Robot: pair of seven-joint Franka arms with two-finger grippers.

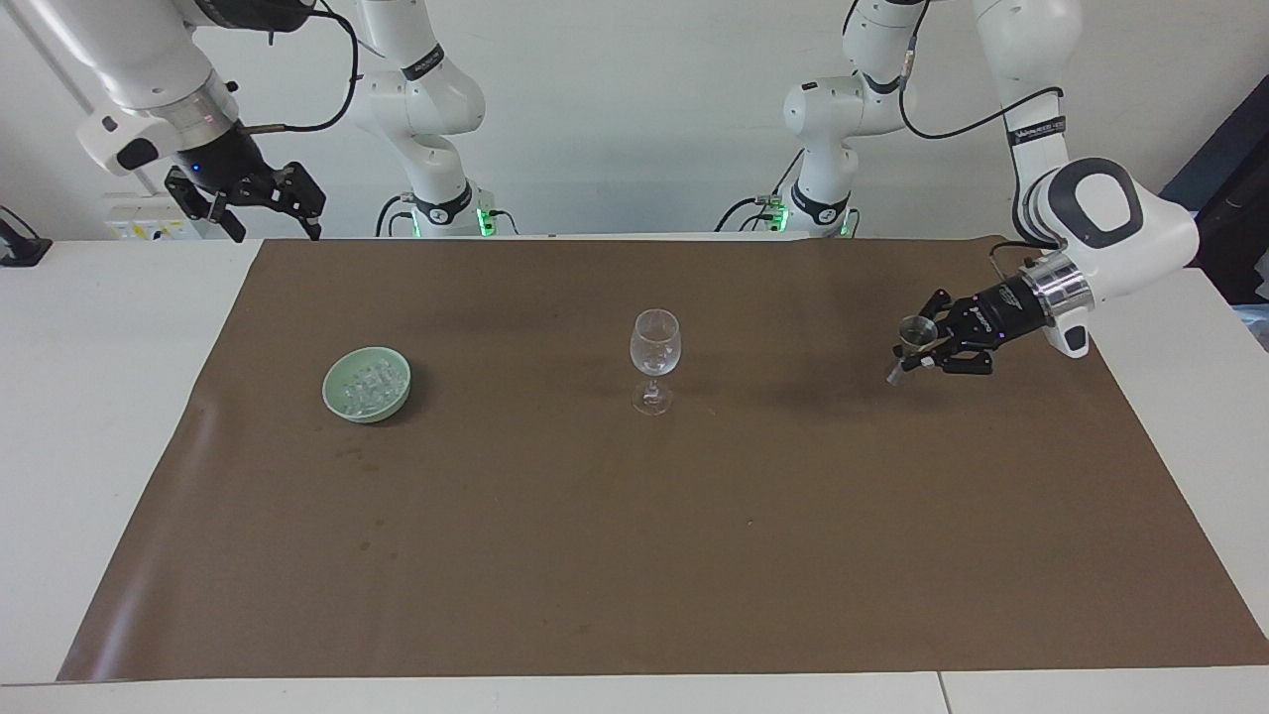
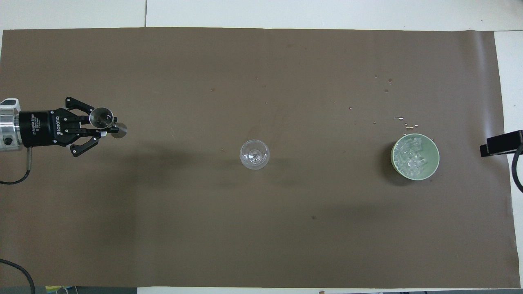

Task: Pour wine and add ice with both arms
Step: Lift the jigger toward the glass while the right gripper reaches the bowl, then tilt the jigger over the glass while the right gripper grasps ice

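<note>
The left end effector (image 1: 920,357) grips the small, stiff, slippery jigger (image 1: 910,347) at its narrow waist, seemingly clear of the tabletop (image 1: 89,397); the right end effector (image 1: 260,198) hangs released.

Robotics lab: two white arms (image 1: 1051,109) w/ cabling bolted at a white counter (image 1: 99,397), brown paper sheet (image 1: 634,555) as work surface, bare white wall (image 1: 634,119).
</note>
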